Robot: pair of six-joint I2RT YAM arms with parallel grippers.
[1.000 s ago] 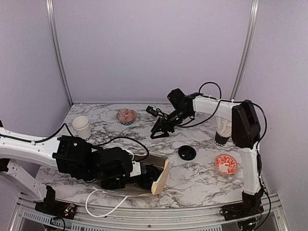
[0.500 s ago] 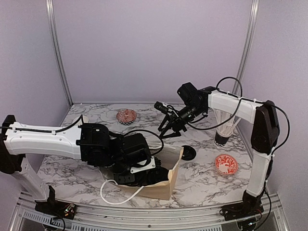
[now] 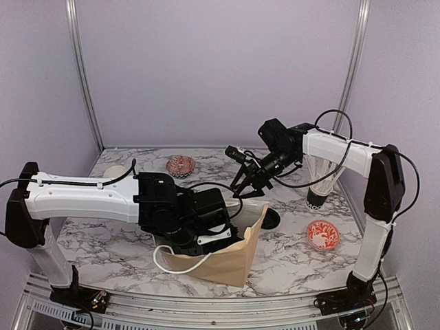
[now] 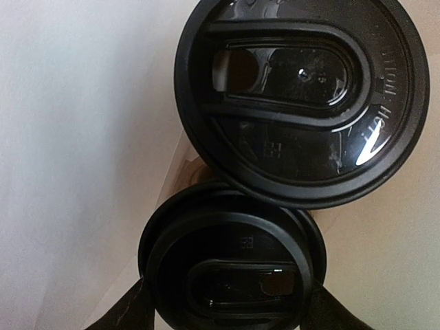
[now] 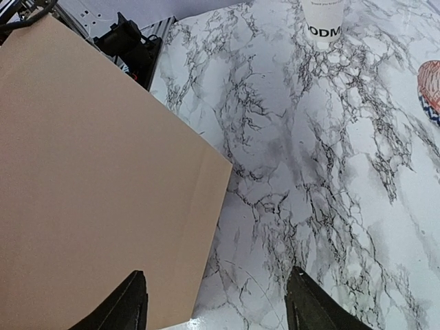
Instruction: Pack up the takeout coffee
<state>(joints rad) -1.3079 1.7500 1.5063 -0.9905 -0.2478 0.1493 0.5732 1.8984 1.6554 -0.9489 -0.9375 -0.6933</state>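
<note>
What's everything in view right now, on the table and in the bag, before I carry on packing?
lidded coffee cups: 2, black lids showing, side by side inside the bag
unlidded cup: 1, white, far left of the table, mostly hidden behind the left arm
loose lid: 1, black, on the table just right of the bag
paper bag: 1, tan with a white handle, near centre
bowls: 2, red-patterned, one far centre, one at the right
cup of sticks: 1, dark with white sticks, far right
table: 1, marbled white and grey
left gripper: black, in the bag, opening around the nearer lidded coffee cup
right gripper: black, open, above the bag's far edge
</note>
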